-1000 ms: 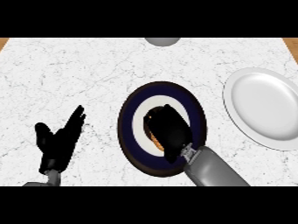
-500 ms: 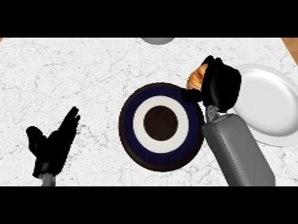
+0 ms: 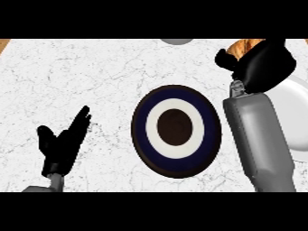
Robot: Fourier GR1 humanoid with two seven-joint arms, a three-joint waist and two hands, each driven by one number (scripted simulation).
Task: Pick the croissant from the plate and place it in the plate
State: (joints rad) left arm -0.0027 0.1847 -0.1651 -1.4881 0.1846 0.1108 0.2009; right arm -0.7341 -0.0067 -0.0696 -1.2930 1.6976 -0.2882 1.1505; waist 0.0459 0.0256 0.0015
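Note:
My right hand [image 3: 266,65] is raised over the back right of the counter, its fingers curled round the golden-brown croissant [image 3: 243,45], of which only the top shows. Below and left of it lies the dark blue plate [image 3: 206,128] with a white ring and dark centre, nothing on it. The white plate [image 3: 306,119] lies at the right edge, partly hidden behind my right forearm. My left hand [image 3: 59,146] rests open at the lower left, fingers up.
A grey round object [image 3: 176,40] peeks in at the counter's far edge. Wooden strips show at the top corners beyond the marble counter [image 3: 69,76].
My right hand has lifted the croissant off the dark blue plate and carried it up and to the right, toward the white plate. The left hand has barely shifted.

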